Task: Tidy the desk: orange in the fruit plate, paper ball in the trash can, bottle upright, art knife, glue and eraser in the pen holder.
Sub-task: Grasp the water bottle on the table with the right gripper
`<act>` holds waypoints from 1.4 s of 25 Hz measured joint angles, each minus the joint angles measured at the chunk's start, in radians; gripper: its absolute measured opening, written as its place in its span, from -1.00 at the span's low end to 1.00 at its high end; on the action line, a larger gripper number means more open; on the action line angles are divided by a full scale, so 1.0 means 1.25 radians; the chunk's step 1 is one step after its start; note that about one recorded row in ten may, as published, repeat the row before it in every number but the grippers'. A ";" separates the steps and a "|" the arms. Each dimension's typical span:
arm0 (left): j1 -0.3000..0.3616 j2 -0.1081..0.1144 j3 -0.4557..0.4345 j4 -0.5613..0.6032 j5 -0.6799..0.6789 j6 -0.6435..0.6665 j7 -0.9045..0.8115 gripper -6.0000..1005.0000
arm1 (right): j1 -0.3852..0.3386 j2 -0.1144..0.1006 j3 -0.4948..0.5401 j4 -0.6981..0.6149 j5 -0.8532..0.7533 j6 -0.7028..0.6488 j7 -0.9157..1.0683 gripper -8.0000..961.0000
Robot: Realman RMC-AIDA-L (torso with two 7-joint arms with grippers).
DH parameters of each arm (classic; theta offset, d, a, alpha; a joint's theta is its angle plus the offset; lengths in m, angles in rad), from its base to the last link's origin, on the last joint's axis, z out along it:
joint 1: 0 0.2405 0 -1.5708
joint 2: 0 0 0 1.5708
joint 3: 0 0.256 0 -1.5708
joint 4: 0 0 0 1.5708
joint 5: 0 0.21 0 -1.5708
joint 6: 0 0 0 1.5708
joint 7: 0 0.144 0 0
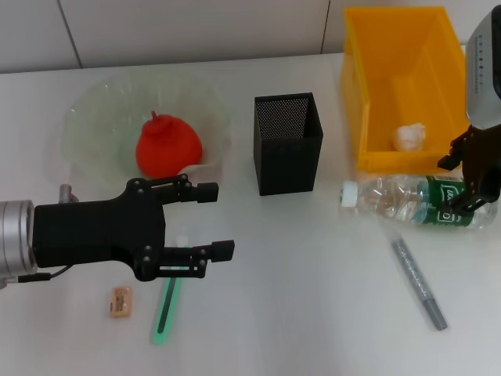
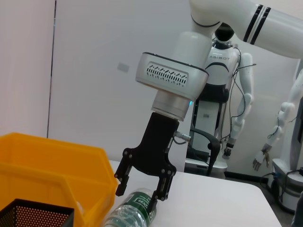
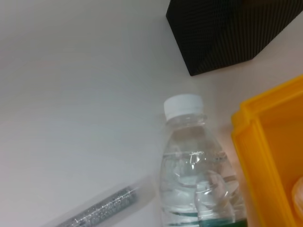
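Observation:
The clear bottle (image 1: 407, 200) lies on its side in front of the yellow trash can (image 1: 356, 86), which holds the paper ball (image 1: 409, 137). My right gripper (image 1: 458, 184) is open and straddles the bottle's green-label end; the left wrist view shows that gripper (image 2: 140, 188) just over the bottle (image 2: 130, 210). The orange (image 1: 168, 146) rests in the glass fruit plate (image 1: 94, 117). My left gripper (image 1: 219, 222) hangs open and empty above the green art knife (image 1: 166, 304). The eraser (image 1: 120, 301) lies beside the knife. The grey glue stick (image 1: 419, 283) lies near the front right. The black mesh pen holder (image 1: 287, 142) stands mid-table.
The right wrist view shows the bottle's white cap (image 3: 182, 105) pointing toward the pen holder (image 3: 227, 28), with the trash can's wall (image 3: 272, 151) alongside and the glue (image 3: 97, 210) close by. Another robot stands beyond the table in the left wrist view.

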 joint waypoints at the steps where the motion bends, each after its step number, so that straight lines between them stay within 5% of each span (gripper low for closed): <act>1: 0.000 0.000 0.000 0.000 0.000 0.000 0.000 0.62 | 0.000 0.000 0.000 0.000 0.000 0.000 0.000 0.49; 35: 0.002 0.002 -0.001 0.003 0.000 -0.002 0.004 0.62 | 0.023 0.013 -0.054 0.149 -0.022 0.104 0.030 0.50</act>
